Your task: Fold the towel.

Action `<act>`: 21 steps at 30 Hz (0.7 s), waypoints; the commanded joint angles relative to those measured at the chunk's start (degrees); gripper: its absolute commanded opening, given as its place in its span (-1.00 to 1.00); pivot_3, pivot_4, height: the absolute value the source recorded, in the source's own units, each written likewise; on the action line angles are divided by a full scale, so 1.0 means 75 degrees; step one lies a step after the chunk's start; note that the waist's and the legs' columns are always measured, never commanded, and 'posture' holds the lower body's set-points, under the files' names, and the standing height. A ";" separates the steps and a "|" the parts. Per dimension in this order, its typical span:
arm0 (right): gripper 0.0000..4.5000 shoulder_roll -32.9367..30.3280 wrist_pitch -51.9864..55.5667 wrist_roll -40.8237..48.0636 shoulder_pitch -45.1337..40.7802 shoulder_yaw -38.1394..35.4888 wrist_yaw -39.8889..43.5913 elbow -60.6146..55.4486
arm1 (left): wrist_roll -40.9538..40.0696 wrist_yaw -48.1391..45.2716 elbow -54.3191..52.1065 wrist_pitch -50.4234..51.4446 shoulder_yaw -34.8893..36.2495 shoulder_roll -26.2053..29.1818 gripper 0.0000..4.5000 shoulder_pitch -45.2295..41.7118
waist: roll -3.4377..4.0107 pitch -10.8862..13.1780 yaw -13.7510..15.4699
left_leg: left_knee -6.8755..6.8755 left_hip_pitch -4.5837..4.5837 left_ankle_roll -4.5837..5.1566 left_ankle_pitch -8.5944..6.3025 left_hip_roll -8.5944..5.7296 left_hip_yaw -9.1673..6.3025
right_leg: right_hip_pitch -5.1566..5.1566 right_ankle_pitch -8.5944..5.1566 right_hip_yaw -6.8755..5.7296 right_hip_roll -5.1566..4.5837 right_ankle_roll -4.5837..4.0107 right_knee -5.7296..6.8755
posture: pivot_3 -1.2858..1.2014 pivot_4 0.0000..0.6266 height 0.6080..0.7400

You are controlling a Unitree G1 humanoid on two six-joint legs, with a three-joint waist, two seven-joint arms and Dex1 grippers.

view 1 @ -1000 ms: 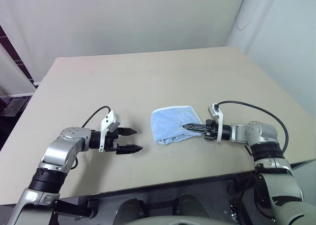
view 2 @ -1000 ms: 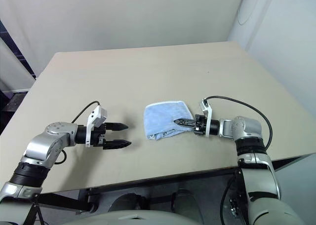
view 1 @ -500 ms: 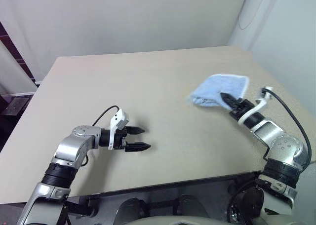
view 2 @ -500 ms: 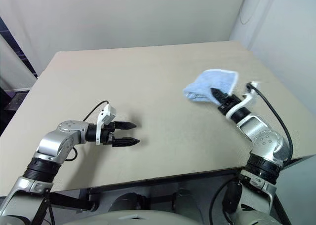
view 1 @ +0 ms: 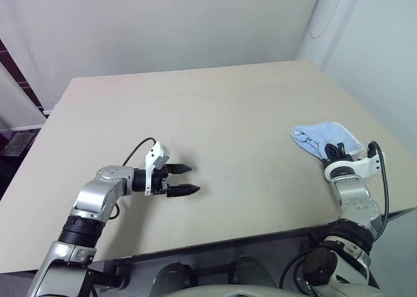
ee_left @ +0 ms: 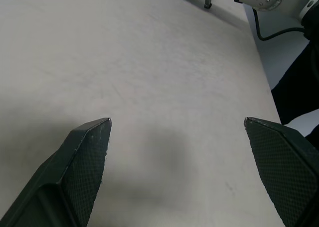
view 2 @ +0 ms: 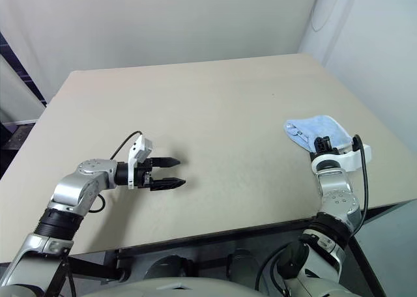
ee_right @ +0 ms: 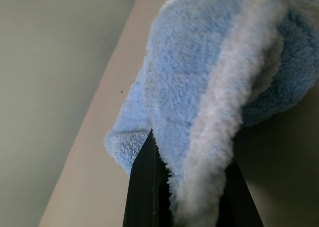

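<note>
Both jaws differ: right gripper (view 1: 333, 148) clamps towel (view 1: 326, 135) near table (view 1: 195, 114) edge, left gripper (view 1: 187, 180) gapes.

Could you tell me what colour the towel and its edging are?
The towel is light blue with white edging, clearest in the right wrist view.

head eyes: high, looking down over table (view 1: 215, 108), sharing it all
left wrist: low over table
right wrist: tight on towel (ee_right: 209, 87)
</note>
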 commanded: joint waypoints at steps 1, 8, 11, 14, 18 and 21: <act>-0.60 -0.0118 0.0044 0.0161 0.0091 0.0151 -0.0131 0.0247 | -0.0063 0.0056 -0.0108 -0.0265 0.0195 -0.0020 1.00 0.0181 | 0.0000 0.0000 0.0007 | 0.0001 0.0001 0.0000 0.0000 0.0000 0.0000 | 0.0001 0.0000 0.0000 -0.0001 0.0000 0.0000 | 0.03 -1.00 1.00; 0.55 -0.0468 0.0178 0.0486 0.0025 0.0126 -0.0227 0.0587 | 0.0090 -0.0049 0.0277 -0.0678 0.0163 0.0066 1.00 0.0348 | 0.0002 -0.0001 0.0004 | 0.0001 0.0019 0.0000 -0.0002 0.0001 -0.0001 | 0.0008 0.0000 0.0001 -0.0010 -0.0002 -0.0002 | 0.03 -1.00 1.00; 0.99 -0.0594 0.0334 0.0739 0.0047 0.0140 -0.0321 0.0429 | 0.0090 -0.0108 0.0386 -0.0764 0.0127 0.0074 1.00 0.0329 | 0.0001 -0.0001 0.0013 | -0.0001 0.0042 0.0002 -0.0005 0.0000 -0.0001 | 0.0012 0.0000 0.0000 -0.0015 -0.0002 -0.0016 | 0.03 -1.00 1.00; 0.99 -0.0635 0.0834 0.1466 0.0383 -0.0008 -0.0346 -0.0232 | 0.0068 -0.0166 0.0497 -0.0817 0.0161 0.0079 1.00 0.0276 | 0.0004 0.0001 0.0051 | -0.0004 0.0037 0.0003 -0.0006 -0.0001 0.0000 | 0.0013 0.0003 -0.0002 -0.0024 -0.0004 -0.0025 | 0.03 -1.00 1.00; 0.99 -0.0668 0.1804 0.2741 0.1421 -0.0139 -0.0378 -0.1556 | -0.0047 -0.0126 0.0282 -0.0677 0.0264 0.0130 1.00 0.0229 | 0.0011 -0.0001 0.0117 | -0.0077 0.0037 -0.0003 -0.0002 -0.0008 0.0007 | 0.0009 0.0001 -0.0002 -0.0024 -0.0006 -0.0061 | 0.03 -1.00 1.00; 0.99 -0.0951 0.2498 0.3311 0.2650 0.0169 0.0096 -0.2810 | -0.0209 -0.0007 0.0107 -0.0731 0.0458 0.0059 1.00 0.0272 | 0.0023 -0.0007 0.0154 | -0.0108 0.0022 -0.0009 0.0003 -0.0006 0.0005 | -0.0001 -0.0015 -0.0003 -0.0013 -0.0003 -0.0067 | 0.03 -1.00 1.00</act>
